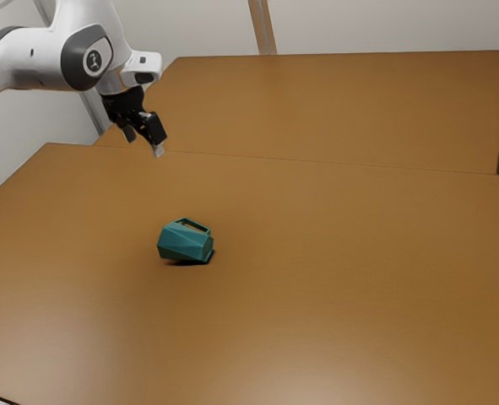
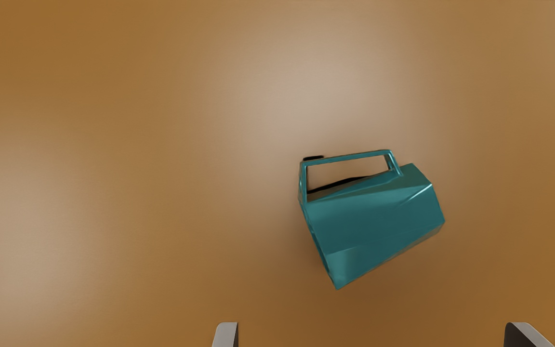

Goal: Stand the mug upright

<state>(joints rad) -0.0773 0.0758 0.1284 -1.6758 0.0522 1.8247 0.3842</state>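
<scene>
Plainly, the teal, faceted mug (image 1: 184, 245) lay on its side

It rested on the smooth brown bench (image 1: 333, 295), so it needed to be turned. The black two-finger jaws (image 1: 145, 145) were open and empty, held higher and apart, probably for leaving room to choose the grasp.

From my remote station, I look in on a sparsely furnished room whose exact kind I cannot tell. A broad orange-brown counter (image 1: 342, 278) spreads beneath pale, plain walls (image 1: 384, 25), one bearing a narrow wood-toned strip (image 1: 263, 25). A robot arm (image 1: 42, 57) in white and gray reaches over the counter from the exterior view's left, suggesting a lab or test setting.
</scene>
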